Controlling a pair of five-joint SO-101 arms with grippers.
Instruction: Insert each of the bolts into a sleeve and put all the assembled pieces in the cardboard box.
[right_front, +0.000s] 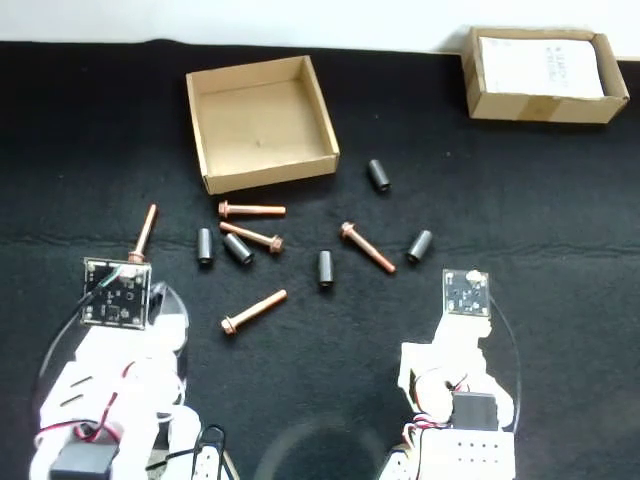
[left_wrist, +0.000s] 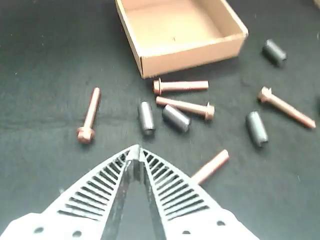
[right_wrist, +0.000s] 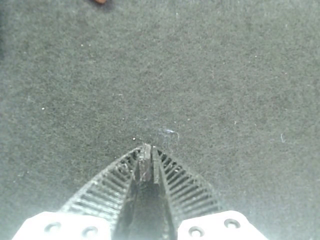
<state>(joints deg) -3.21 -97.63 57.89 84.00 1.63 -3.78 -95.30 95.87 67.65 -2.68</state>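
Note:
Several copper bolts (right_front: 252, 209) and dark sleeves (right_front: 325, 268) lie loose on the black mat in front of the open cardboard box (right_front: 205, 130). None of the bolts sits in a sleeve. My left gripper (left_wrist: 136, 151) is shut and holds nothing, hovering well above the mat just short of a sleeve (left_wrist: 146, 117) and between two bolts (left_wrist: 89, 116) (left_wrist: 210, 166). The box's front wall (left_wrist: 190, 55) stands farther off in that view. My right gripper (right_wrist: 146, 150) is shut and holds nothing, over bare mat at the right front.
A second cardboard box (right_front: 520, 105) with a white sheet inside sits at the back right. One sleeve (right_front: 378, 174) lies apart near the open box's right corner. The left arm's wrist (right_front: 117, 292) and the right arm's wrist (right_front: 467, 292) are at the front.

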